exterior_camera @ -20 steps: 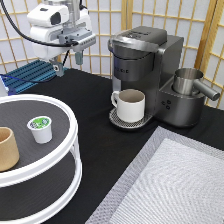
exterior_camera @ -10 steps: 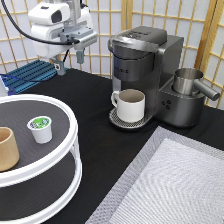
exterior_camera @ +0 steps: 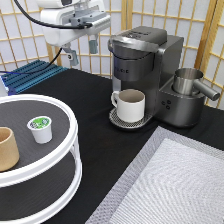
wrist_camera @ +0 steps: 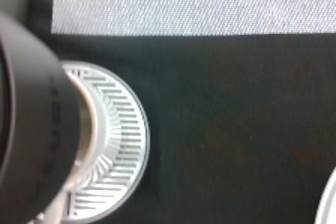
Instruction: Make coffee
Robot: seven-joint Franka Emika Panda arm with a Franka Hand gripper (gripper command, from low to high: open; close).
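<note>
One coffee (exterior_camera: pixel 40 128), green-white lid, hand (exterior_camera: pixel 81 51) apart

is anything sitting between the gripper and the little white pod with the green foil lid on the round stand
Nothing visible blocks it. The open two-finger gripper hangs high at the exterior view's top, left of the grey coffee machine. The small white pod with green foil lid sits uncovered on the round white stand's top tier. The tan handleless cup stands beside it, apart.
</note>
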